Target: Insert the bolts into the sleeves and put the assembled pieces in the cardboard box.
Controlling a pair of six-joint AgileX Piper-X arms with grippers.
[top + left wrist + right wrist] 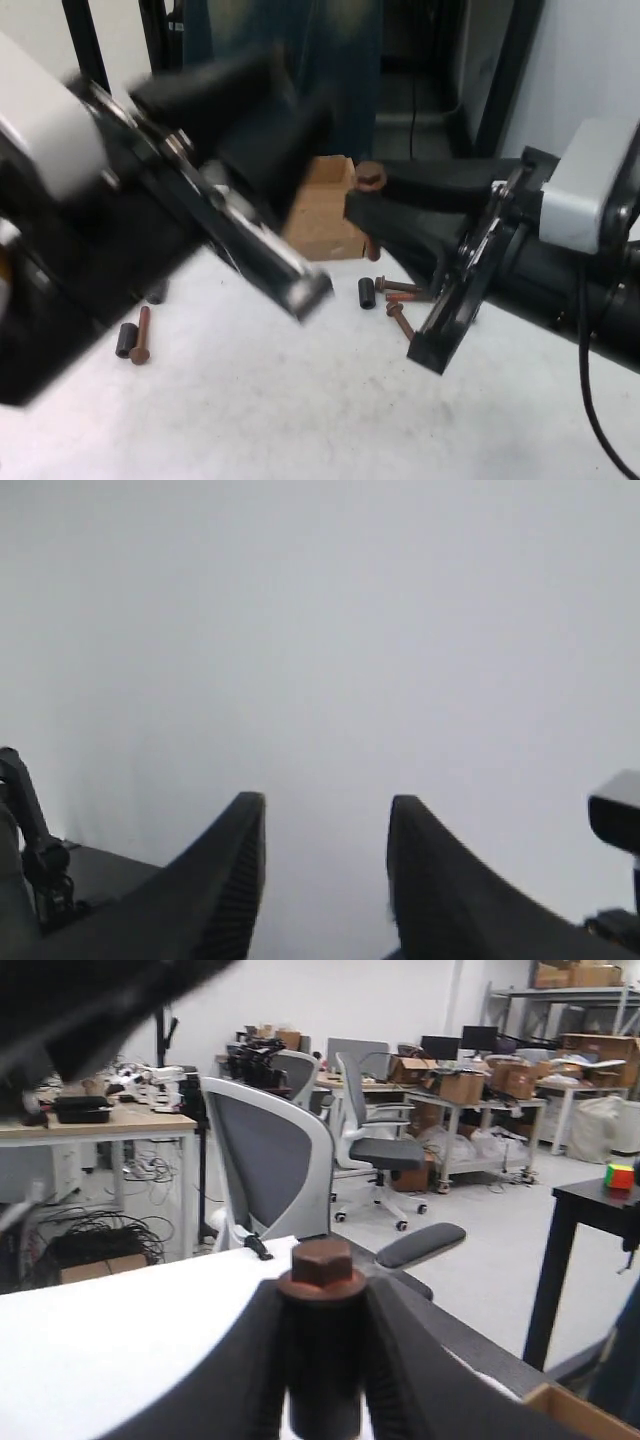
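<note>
One piece apparently assembled, not yet boxed.
Right hand point(322, 1300) pinches bolt point(322, 1260), seemingly sleeved, near cardboard box point(320, 215), frame centre; left hand point(325, 810) spread; loose bolts point(400, 287), sleeves point(366, 292) wait on counter point(250, 400).

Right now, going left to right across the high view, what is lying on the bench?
A black sleeve → bolt touching it → cardboard box farther back → second black sleeve → three loose bolts.
</note>
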